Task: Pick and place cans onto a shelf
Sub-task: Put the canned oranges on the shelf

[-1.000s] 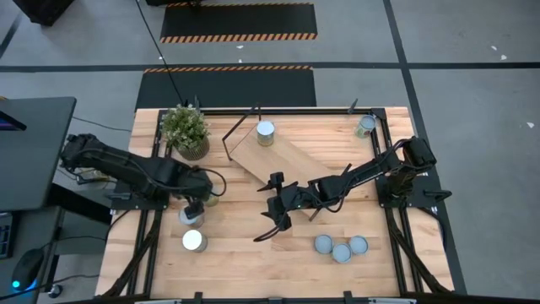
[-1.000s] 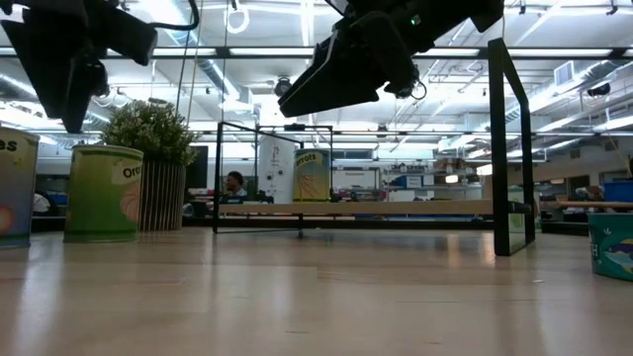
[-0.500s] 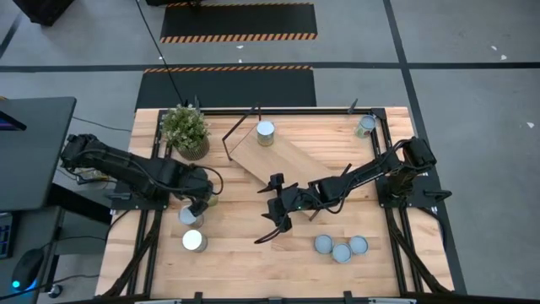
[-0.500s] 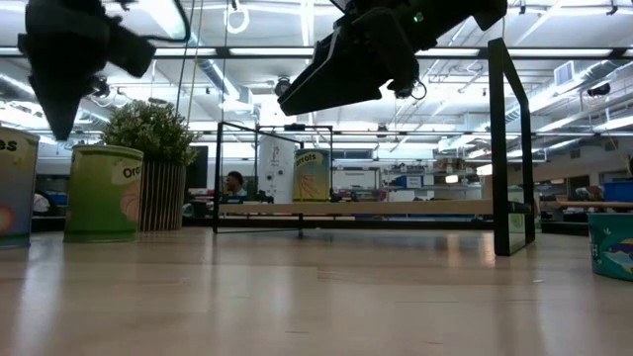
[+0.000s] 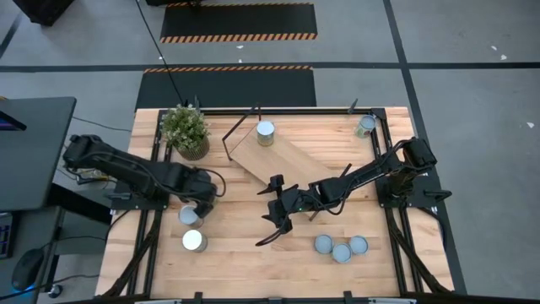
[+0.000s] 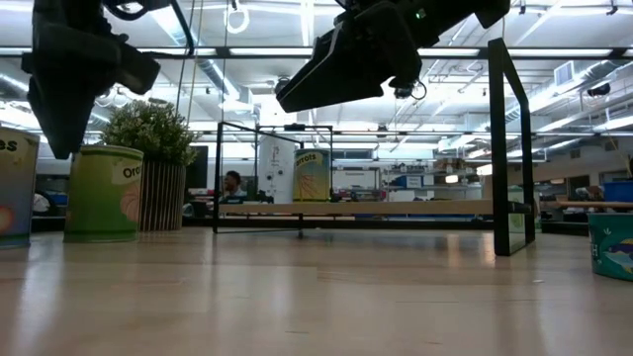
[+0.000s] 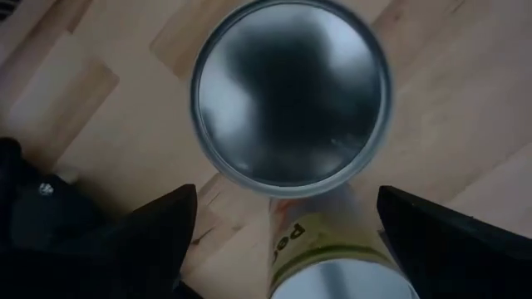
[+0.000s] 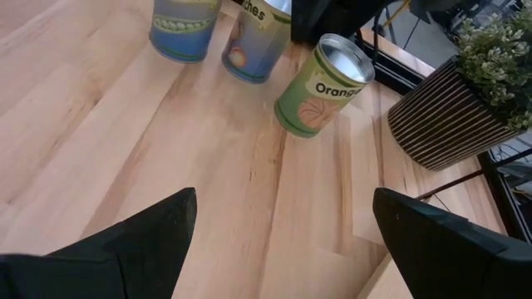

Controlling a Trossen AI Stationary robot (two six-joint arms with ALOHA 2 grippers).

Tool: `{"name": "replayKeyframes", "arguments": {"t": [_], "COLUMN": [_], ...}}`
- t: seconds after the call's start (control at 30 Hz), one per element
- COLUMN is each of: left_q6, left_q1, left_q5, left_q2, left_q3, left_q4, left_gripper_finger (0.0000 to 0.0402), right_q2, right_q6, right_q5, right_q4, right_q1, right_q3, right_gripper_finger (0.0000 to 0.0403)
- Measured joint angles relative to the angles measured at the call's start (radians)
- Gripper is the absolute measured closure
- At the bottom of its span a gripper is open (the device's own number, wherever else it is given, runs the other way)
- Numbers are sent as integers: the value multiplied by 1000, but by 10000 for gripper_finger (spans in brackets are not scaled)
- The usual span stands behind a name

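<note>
A: Nearest on the worktop (image 5: 236, 262)?

B: Three cans (image 5: 341, 247) bunched close together by the near edge, toward the right corner. A lone can (image 5: 194, 241) by the same edge, toward the left corner.

A: And the left tool (image 5: 195, 206)?

B: Hanging a little farther in on the left side, straight above a silver-topped can (image 7: 291, 91). Fingers (image 7: 158, 228) spread wide either side of that round top, not touching it. Nothing gripped. Just nearer, another can (image 8: 328, 83) standing upright.

A: The right tool (image 5: 273, 226)?

B: Around the middle of the worktop, raised clear of the wood. Fingers well apart, empty as well.

A: Farther back?

B: The shelf (image 5: 287, 160), set slantwise from the middle toward the far edge, black frame legs at each end. One shelf can (image 5: 265, 131) upright on its far end. A potted plant (image 5: 186, 131) near the far left corner, and a corner can (image 5: 365, 126) at the far right corner, well apart from the rest.
</note>
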Motion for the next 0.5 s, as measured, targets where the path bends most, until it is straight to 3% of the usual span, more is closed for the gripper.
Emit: {"name": "replayKeyframes", "arguments": {"t": [0.27, 0.5], "left_q6": [48, 124], "left_q1": [27, 71], "left_q5": [-31, -44], "left_q2": [90, 135], "left_q3": [0, 0], "left_q4": [18, 111], "left_gripper_finger": [24, 24], "right_q2": [0, -71], "right_q6": [-3, -37], "right_q5": [3, 117], "right_q4": [-10, -81], "right_q1": [4, 49], "right_q3": [0, 0], "right_gripper_finger": [30, 30]}}
